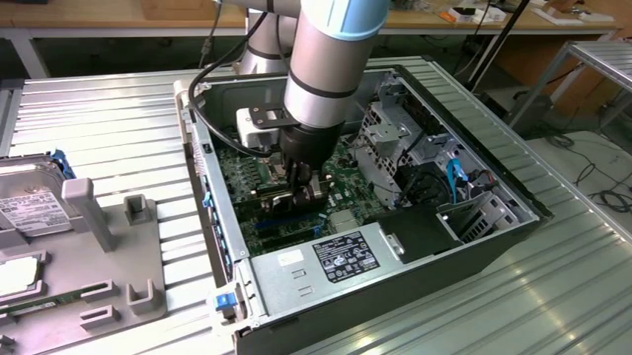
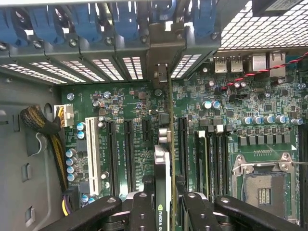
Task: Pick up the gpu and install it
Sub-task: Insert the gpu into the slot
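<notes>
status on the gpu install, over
Pincer opening around gpu. Upright over motherboard slots. Seated or not: cannot tell. Nothing visibly in its path.

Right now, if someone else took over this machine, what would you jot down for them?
Hand: opening, fingers on either side of the gpu.
Where: inside the open computer case, with the card standing upright over the motherboard, in line with the long expansion slots.
Done: gpu picked up and brought into the case.
Left: I cannot tell whether the card is pressed fully into a slot; the hand is just letting go of it.
</notes>
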Motion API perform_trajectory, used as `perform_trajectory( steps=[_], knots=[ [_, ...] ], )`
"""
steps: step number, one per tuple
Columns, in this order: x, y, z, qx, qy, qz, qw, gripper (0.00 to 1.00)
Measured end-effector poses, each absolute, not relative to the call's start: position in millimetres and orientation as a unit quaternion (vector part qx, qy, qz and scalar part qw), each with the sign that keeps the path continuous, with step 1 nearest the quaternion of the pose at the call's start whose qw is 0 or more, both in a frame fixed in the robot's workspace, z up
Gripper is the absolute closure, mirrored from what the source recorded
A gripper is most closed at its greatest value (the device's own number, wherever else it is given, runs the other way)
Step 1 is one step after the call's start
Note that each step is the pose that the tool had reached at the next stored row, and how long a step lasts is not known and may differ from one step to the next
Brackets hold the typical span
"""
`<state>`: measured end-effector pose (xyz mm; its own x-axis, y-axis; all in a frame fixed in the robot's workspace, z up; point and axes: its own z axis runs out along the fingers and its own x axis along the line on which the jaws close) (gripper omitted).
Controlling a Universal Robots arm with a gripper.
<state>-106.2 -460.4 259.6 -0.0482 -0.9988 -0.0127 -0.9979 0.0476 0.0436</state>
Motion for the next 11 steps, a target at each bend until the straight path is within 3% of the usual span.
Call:
perform_trajectory(
  steps=[11],
  knots=[
    [-106.3,-460.4,262.5,0.69,-0.724,-0.022,0.012,0.73]
  ],
)
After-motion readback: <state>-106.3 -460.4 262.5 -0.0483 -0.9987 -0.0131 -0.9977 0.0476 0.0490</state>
